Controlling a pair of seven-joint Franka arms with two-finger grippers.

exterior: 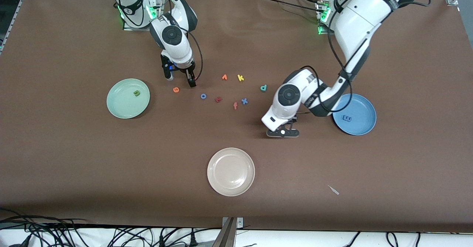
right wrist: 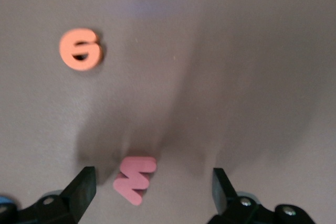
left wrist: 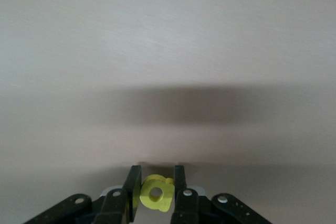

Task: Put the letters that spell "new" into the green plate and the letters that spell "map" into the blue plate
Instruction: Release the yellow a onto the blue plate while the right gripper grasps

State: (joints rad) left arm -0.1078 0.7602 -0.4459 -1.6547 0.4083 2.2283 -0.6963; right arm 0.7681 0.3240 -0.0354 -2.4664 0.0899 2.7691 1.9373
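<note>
Both pincers are at work. Our left gripper (left wrist: 154,195) sits low at the centre right of the front view, just beside the blue plate (exterior: 366,112), clamped on the yellow "a" (left wrist: 156,193), which shows pinched between its fingers at the bottom edge of the left wrist view. Our right gripper (right wrist: 152,187), in the upper middle left of the front view, stands wide apart and holds nothing; the salmon-red "w" (right wrist: 135,178) lies on the table between its fingers, apparently untouched.

We judge the task about a third done. The green "n" (exterior: 137,93) lies in the green plate (exterior: 118,106) at the left, and the blue "m" (exterior: 347,118) lies in the blue plate. The orange "e" (exterior: 176,89) waits on the table beside the right gripper, and the teal "p" (exterior: 263,88) sits right of centre. So "a", "p", "e" and "w" are left to deliver.
</note>
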